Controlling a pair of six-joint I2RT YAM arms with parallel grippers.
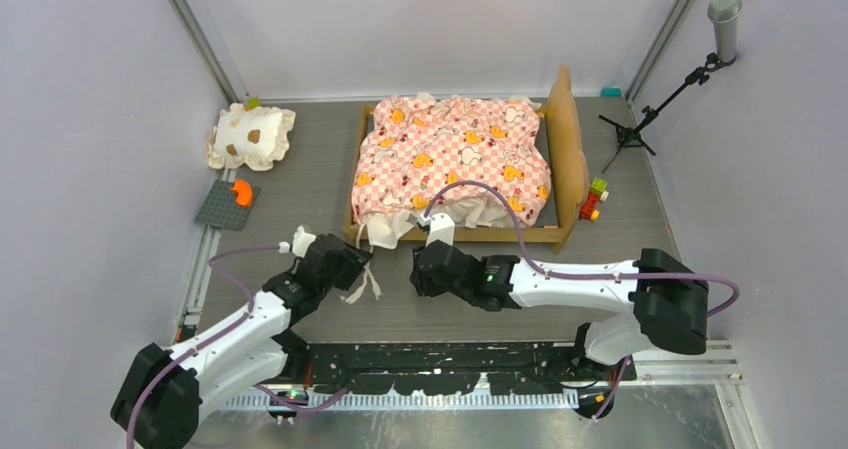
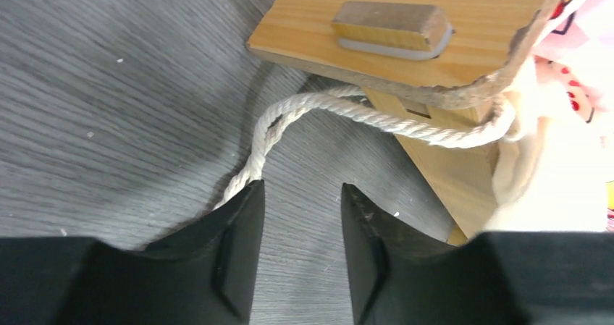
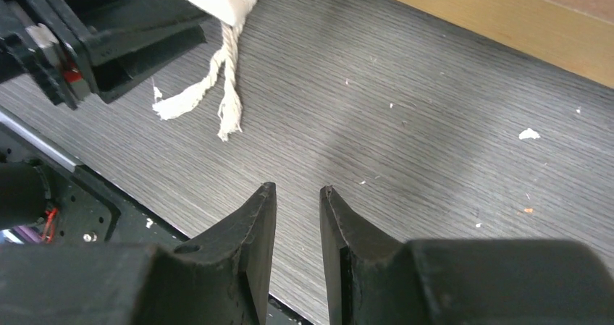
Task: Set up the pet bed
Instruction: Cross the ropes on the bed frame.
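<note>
The pet bed sat on the surface just beyond both arms. The left pincer gaped empty beside a loose cord, and the right pincer stood narrow and empty. That cord might snag and drag the bed.

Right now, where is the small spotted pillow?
In the top view, the pillow lies at the far left of the table, apart from the pet bed on its right, just beyond the grey baseplate.
</note>
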